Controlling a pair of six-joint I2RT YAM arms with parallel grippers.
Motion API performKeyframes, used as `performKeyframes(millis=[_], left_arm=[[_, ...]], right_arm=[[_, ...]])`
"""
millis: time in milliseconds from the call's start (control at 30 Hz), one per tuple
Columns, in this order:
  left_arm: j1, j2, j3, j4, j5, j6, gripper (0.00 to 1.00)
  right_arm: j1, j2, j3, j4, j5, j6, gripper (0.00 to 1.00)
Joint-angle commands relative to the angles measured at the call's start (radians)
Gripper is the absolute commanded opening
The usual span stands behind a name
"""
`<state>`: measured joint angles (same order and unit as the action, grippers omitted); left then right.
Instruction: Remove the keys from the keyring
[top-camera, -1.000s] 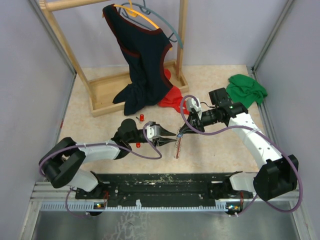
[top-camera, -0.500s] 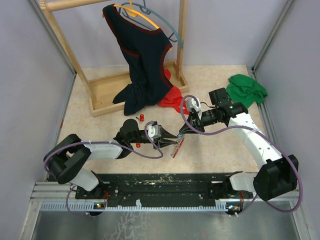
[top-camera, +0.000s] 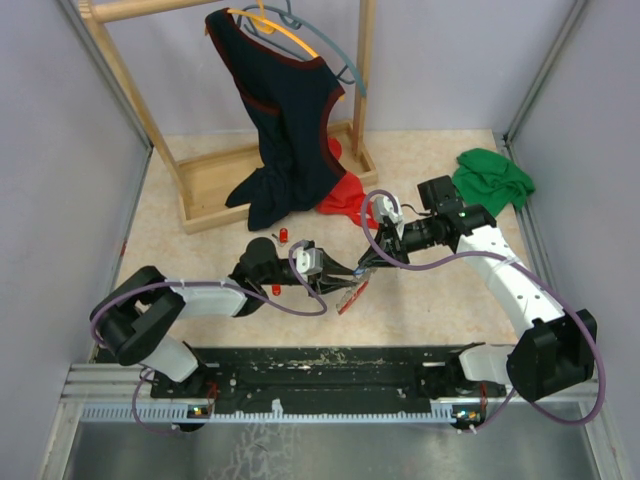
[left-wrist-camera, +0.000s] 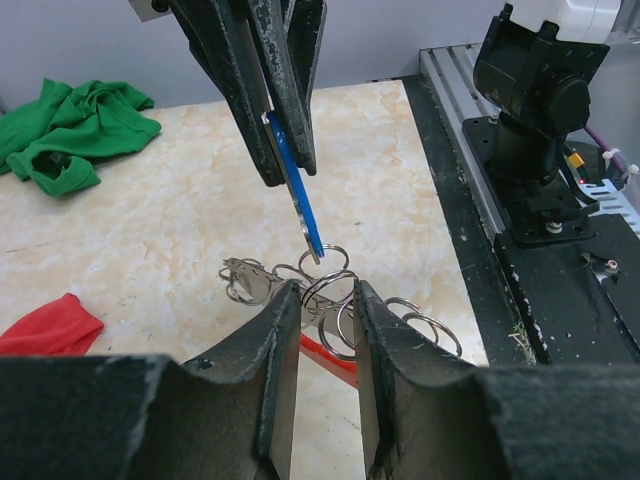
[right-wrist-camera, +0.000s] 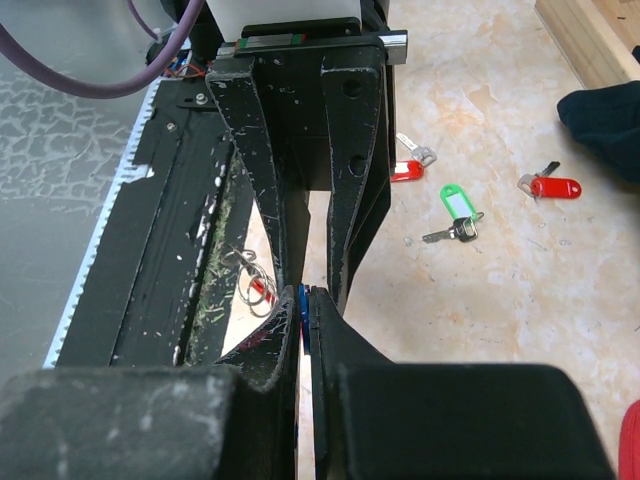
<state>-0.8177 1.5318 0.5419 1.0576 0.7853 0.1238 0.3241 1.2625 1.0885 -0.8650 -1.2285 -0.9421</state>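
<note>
My right gripper (top-camera: 366, 263) (right-wrist-camera: 306, 293) is shut on the blue key (left-wrist-camera: 304, 200) (right-wrist-camera: 302, 296), which hangs from a steel ring. My left gripper (top-camera: 337, 281) (left-wrist-camera: 320, 298) faces it and is part open at the keyring (top-camera: 350, 296), with its silvery rings (left-wrist-camera: 335, 300) between the fingers. The red loop (left-wrist-camera: 330, 358) sits just below the rings. The rings also show in the right wrist view (right-wrist-camera: 250, 285). Loose on the floor lie a red key (right-wrist-camera: 405, 170), a green key (right-wrist-camera: 458, 205) and a second red key (right-wrist-camera: 553, 186) (top-camera: 284, 236).
A wooden rack (top-camera: 215, 180) with a dark garment (top-camera: 285, 130) on a hanger stands at the back. A red cloth (top-camera: 345, 195) lies by its base and a green cloth (top-camera: 492, 180) at the back right. The black base rail (top-camera: 330, 365) runs along the near edge.
The keyring's strip hung straight down a second ago; now it is swung up and tilted towards the left. My left gripper has barely moved beside the right gripper.
</note>
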Motion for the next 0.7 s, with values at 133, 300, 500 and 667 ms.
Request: performKeyframes(millis=[133, 300, 500, 667], left_arm=[[-0.004, 0.011, 0.031, 0.029, 0.021, -0.013, 0.33], [-0.006, 0.020, 0.035, 0.030, 0.022, -0.020, 0.27], [-0.007, 0.021, 0.038, 0.023, 0.022, -0.021, 0.22], [-0.007, 0.021, 0.035, 0.011, 0.023, -0.016, 0.19]], right_arm=[[-0.008, -0.028, 0.040, 0.006, -0.061, -0.019, 0.00], [-0.009, -0.028, 0.040, 0.007, -0.060, -0.018, 0.00], [-0.008, -0.028, 0.040, 0.006, -0.060, -0.017, 0.00], [-0.008, -0.030, 0.044, 0.005, -0.056, -0.018, 0.00]])
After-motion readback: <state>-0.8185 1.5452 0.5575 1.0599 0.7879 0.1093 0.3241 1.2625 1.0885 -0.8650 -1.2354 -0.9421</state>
